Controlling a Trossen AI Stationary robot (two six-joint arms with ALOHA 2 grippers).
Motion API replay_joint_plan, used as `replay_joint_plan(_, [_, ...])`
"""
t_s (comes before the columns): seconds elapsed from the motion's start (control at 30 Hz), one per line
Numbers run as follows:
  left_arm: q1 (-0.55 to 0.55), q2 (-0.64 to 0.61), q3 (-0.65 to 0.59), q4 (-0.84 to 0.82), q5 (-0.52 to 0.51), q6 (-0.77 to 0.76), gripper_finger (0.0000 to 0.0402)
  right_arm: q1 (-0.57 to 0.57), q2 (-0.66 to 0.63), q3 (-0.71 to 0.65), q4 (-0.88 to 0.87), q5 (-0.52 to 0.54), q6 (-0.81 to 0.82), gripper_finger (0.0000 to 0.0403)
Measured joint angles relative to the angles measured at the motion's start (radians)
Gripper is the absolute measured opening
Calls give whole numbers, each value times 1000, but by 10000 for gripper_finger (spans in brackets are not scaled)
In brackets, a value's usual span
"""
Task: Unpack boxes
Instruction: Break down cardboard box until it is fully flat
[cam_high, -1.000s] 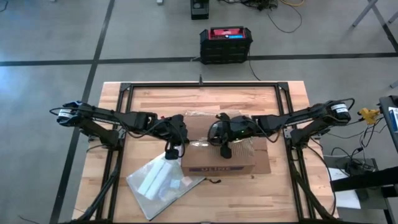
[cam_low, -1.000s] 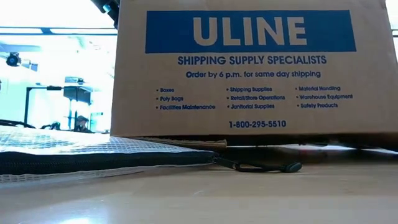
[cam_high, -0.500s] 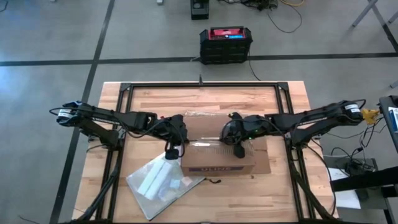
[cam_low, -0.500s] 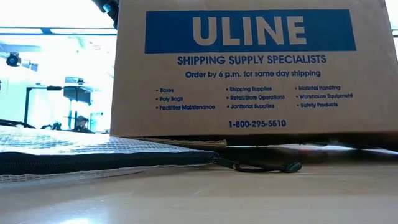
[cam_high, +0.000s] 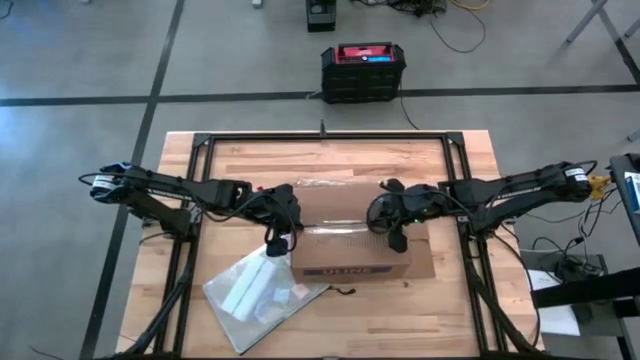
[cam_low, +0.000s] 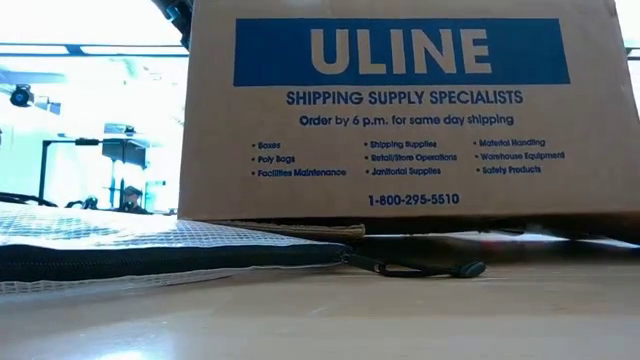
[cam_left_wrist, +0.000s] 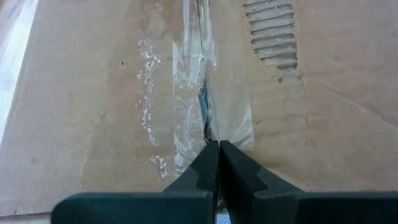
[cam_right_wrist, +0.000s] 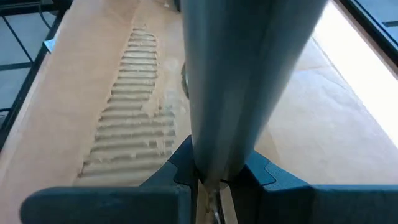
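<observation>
Box: brown corrugated cardboard shipping box with a blue "ULINE" label and black print, flaps down, standing on the pale wooden bench near its middle, between the two arms.
Box top: clear tape runs along the centre seam, wrinkled and partly lifted; a patch of the paper skin is torn away, baring the ribbed corrugation.
Left hand: left hand clenched, the two dark fingers pressed together with nothing between them; the tips touch the taped seam at the box's left end.
Right hand: right hand over the right part of the box top, nearly closed and grasping a grey, strip-like length that rises from between its fingers; what this is cannot be told with certainty.
Beside the box: clear plastic mesh bag with a dark zip edge, flat on the bench, left of and in front of the box, its corner just beside the box base.
Beyond the bench: black-and-red case on the floor.
</observation>
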Motion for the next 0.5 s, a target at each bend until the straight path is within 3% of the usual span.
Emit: replay_joint_plan(0.5, [1,-2,-30,40,23,0,0,17,-136,-4,-152,18,20,40])
